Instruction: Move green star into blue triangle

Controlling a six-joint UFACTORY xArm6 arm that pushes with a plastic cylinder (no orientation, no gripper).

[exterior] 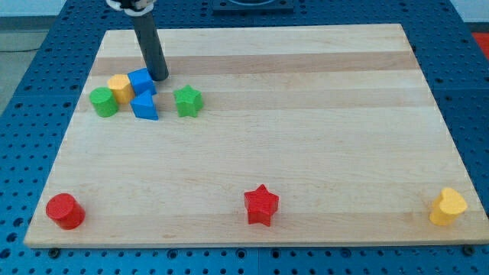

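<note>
Camera view: my tip (159, 77) rests at the view's upper left of the pale wooden bench (306, 153), just beside a cluster of blocks.

The green star-shaped block (188, 100), matte and chunky with rounded points, lies flat just to the view's right of the blue triangular block (145, 107), a narrow strip of bare wood between them. There is no gripper: the arm ends in a straight dark rod whose tip holds nothing and sits against the upper right edge of a blue cube-like block (141, 81), above the triangle. A yellow block (119, 88) and a green cylinder (104, 101) crowd the cluster's left. Along the view's bottom lie a red cylinder (64, 211), a red star (261, 204) and a yellow heart-like block (448, 206).
</note>
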